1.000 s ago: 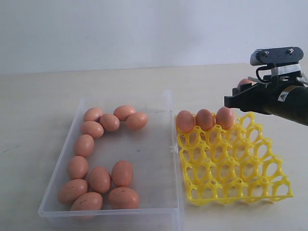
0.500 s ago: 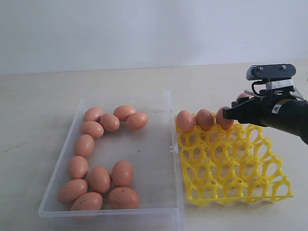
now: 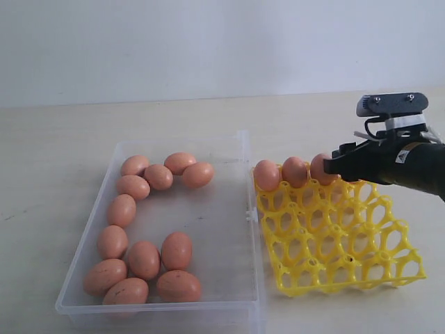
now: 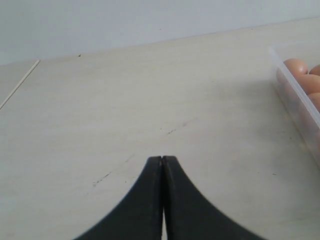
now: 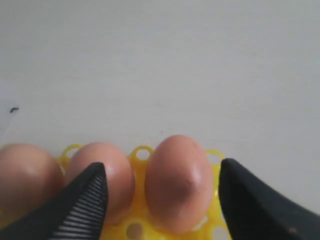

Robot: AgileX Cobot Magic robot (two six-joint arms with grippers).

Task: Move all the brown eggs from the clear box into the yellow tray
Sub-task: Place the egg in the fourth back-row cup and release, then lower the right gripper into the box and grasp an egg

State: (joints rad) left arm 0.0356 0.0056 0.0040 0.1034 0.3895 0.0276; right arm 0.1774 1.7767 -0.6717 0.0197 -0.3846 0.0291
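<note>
The surface [image 3: 69, 139] is a pale, matte tabletop with faint scuffs, and it carries everything.

The box [image 3: 215, 229] is the biggest item. It holds twelve eggs [image 3: 143, 259], lying loose on their sides in a curve along its far, left and near parts, so most of the job is left. The tray [image 3: 348, 257] sits just beside the box's right wall. Only its back row is in use: three eggs show standing there in the exterior view, and the arm hides the row's right end. In the right wrist view, the right pincer [image 5: 160, 172] is spread wide around an end egg [image 5: 177, 182] that sits upright in a cup, with a gap on each side. I judge this to be the fourth egg, set down and let go, which would leave three rows empty. The left pincer [image 4: 162, 160] is pressed together on nothing, well above bare surface near the box's wall.

The box is thin see-through plastic with low walls, a rimmed edge and a small clasp tab on the tray side. The tray is glossy yellow plastic, an open lattice of round cups with raised pegs. The pincer tips are black, one with a ribbed inner face. The eggs are smooth orange-brown ovals with a dull sheen, likely to roll.
</note>
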